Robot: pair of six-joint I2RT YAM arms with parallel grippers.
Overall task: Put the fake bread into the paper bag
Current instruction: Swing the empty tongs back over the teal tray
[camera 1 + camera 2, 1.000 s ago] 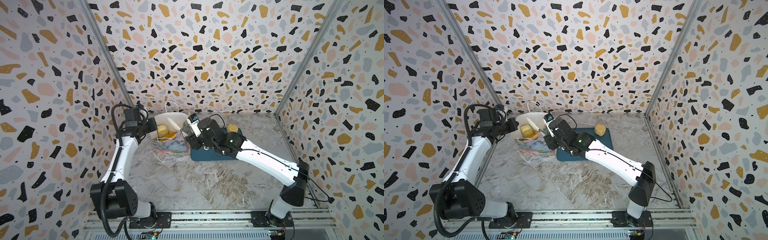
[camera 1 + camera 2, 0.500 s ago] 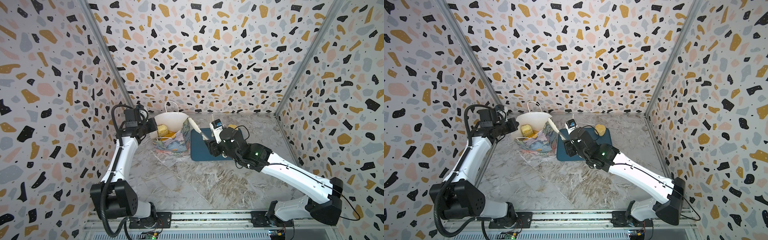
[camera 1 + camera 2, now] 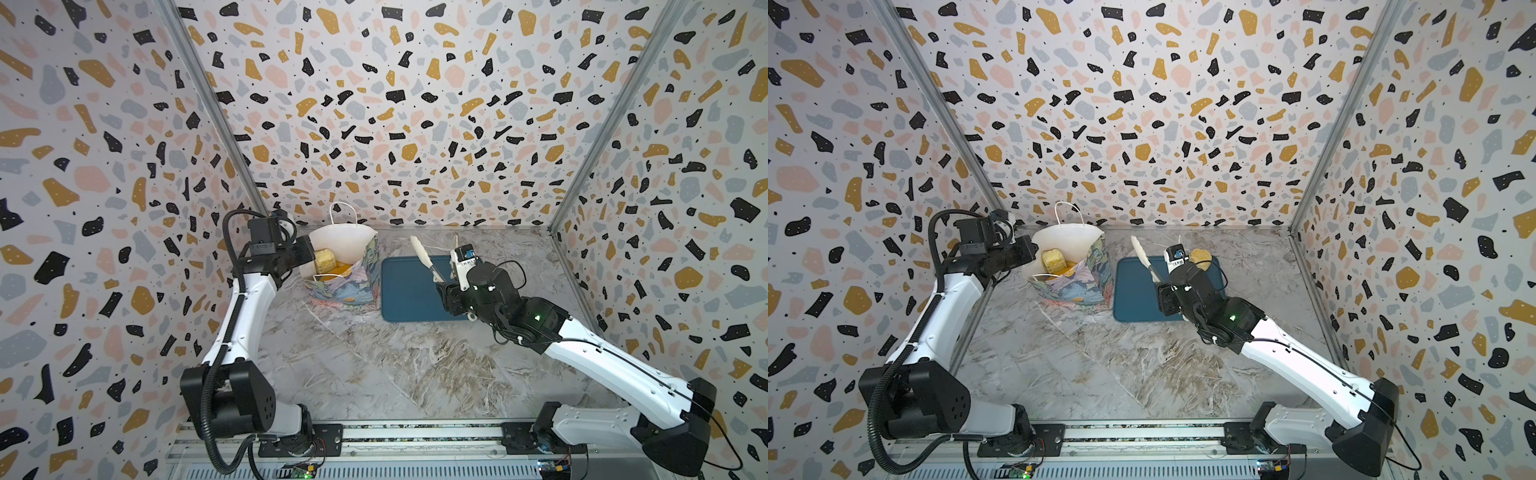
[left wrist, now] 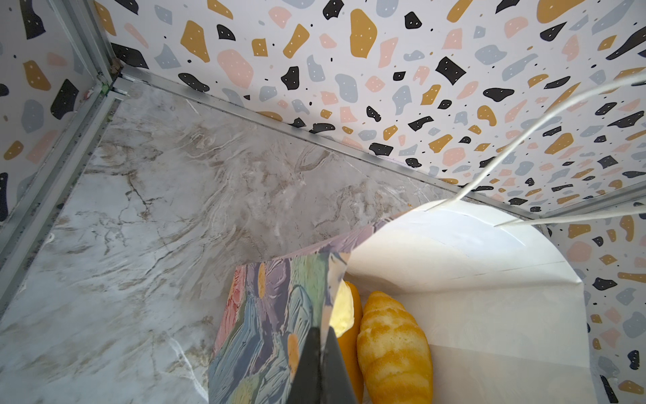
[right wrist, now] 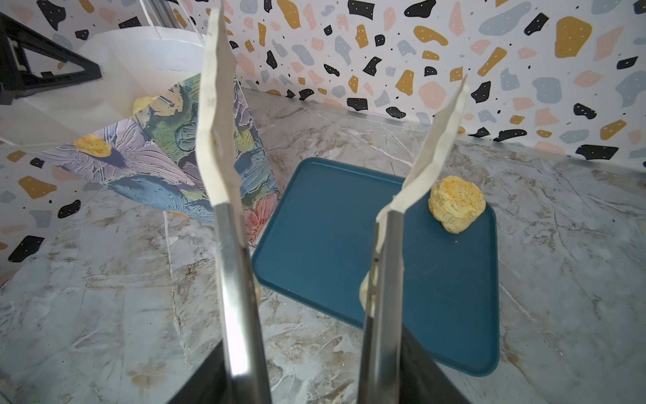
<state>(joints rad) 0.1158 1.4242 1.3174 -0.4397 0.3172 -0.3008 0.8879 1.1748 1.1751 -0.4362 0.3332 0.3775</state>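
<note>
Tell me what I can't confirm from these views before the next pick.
- Bread count inside the paper bag: in both top views its near wall hides the bottom.
- Last bun on the tray: in a top view the right end effector hides it.
- Left end effector: wrist view's edge crops it.

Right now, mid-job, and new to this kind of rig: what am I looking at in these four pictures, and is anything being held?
You see two robot arms on a marble table. Two pictures look down from overhead at the whole scene. The other two come from cameras on each arm's wrist.

The left gripper is shut on the rim of the flowered paper bag, which already holds fake bread. The right gripper hangs open over the dark-blue tray, its long white-tipped fingers apart and empty. One pale bun sits on the tray's far corner.
</note>
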